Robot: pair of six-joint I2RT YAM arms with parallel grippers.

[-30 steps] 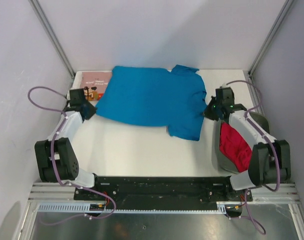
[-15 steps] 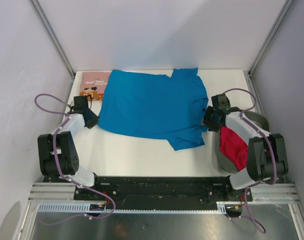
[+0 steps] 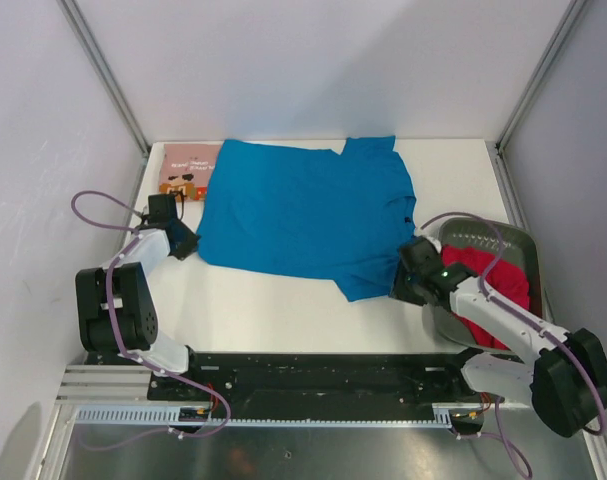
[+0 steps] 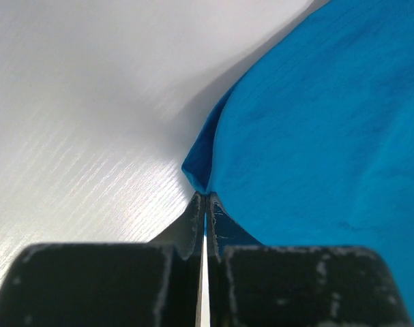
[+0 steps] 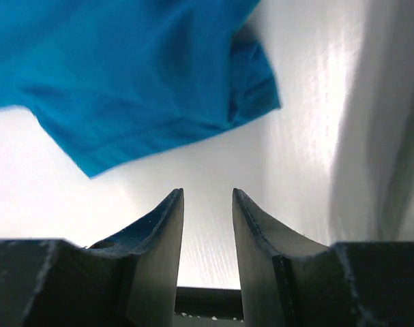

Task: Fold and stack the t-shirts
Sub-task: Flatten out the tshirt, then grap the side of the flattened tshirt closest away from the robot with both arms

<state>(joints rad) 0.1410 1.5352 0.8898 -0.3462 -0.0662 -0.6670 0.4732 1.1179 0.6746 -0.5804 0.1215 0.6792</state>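
Note:
The bright blue t-shirt (image 3: 303, 210) lies spread flat across the back middle of the table. My left gripper (image 3: 186, 245) is shut on its near left corner; in the left wrist view the jaws (image 4: 205, 196) pinch the blue cloth (image 4: 316, 129) at their tips. My right gripper (image 3: 403, 283) is open and empty, just off the shirt's near right sleeve; in the right wrist view the sleeve (image 5: 138, 68) lies ahead of the open fingertips (image 5: 208, 194). The pink printed t-shirt (image 3: 186, 170) lies at the back left, partly under the blue one. The red t-shirt (image 3: 488, 290) lies in the basket.
The dark grey basket (image 3: 523, 245) stands at the right edge, beside my right arm; its wall shows at the right of the right wrist view (image 5: 397, 150). White tabletop (image 3: 273, 300) shows between the blue shirt and the arm bases. Frame posts and walls enclose the table.
Both arms drew the blue shirt nearer and flatter. The right gripper then let go of the sleeve and drew back toward the near edge. The left gripper has come down.

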